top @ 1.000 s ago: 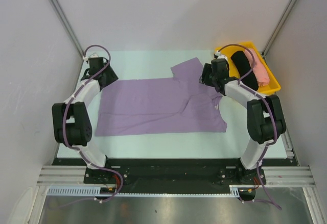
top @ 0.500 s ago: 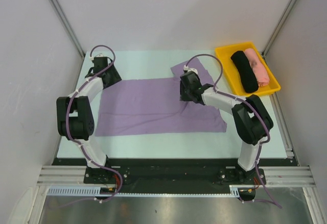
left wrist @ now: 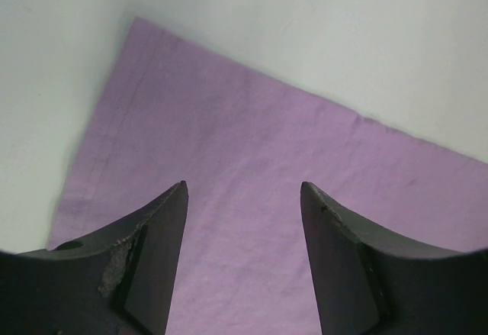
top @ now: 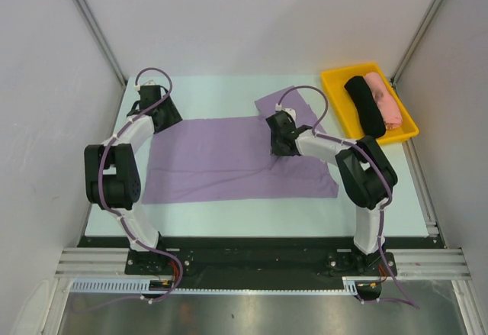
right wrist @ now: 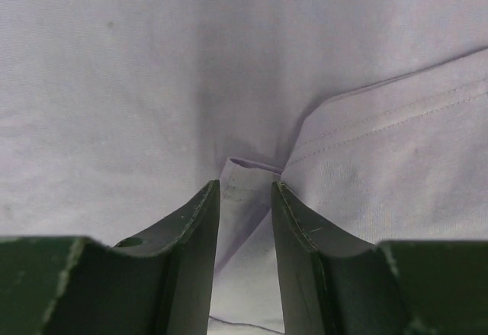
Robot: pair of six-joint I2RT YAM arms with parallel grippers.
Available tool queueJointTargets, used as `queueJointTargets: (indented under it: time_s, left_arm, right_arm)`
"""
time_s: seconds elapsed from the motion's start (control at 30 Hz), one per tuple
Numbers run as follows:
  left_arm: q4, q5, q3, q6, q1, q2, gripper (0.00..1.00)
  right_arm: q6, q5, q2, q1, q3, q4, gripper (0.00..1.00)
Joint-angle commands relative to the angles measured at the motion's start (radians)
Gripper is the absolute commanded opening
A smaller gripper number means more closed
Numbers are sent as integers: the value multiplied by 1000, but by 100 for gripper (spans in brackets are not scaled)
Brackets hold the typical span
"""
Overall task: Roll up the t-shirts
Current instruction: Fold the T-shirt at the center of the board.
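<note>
A lavender t-shirt (top: 221,159) lies spread flat across the middle of the table. My left gripper (top: 164,115) is over its far left corner, open and empty; the left wrist view shows its fingers (left wrist: 164,220) wide apart above the cloth (left wrist: 244,136). My right gripper (top: 279,140) is low over the shirt where the far sleeve meets the body. Its jaws (right wrist: 245,188) stand narrowly apart with a small fold of hem (right wrist: 244,175) between the tips, not clamped. A rolled black shirt (top: 364,106) and a rolled pink shirt (top: 383,100) lie in a yellow tray.
The yellow tray (top: 334,83) stands at the far right corner of the pale green table (top: 213,91). Grey walls and metal frame posts close in the left, right and back sides.
My right arm has swung left from beside the yellow tray to the shirt near its far sleeve and lowered there. My left gripper has shifted slightly along the far left corner.
</note>
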Motion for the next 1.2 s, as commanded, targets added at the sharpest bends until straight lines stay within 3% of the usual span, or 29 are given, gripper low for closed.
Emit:
queueJointTargets:
  time_s: [0.0,0.13,0.53,1.17]
  left_arm:
    - [3,15,1,9,-5,-23,66]
    - [-1,24,4,9,-4,-14,66]
    - [-6,47,13,5,-5,-8,66]
    - [-6,44,12,6,-5,0,66]
  right_arm:
    - [16,33,23,10,45,9,38]
    - [17,34,54,13,71,-3,36]
    - [16,106,17,54,95,-37,9]
    - [-56,168,-32,122,94,38,4]
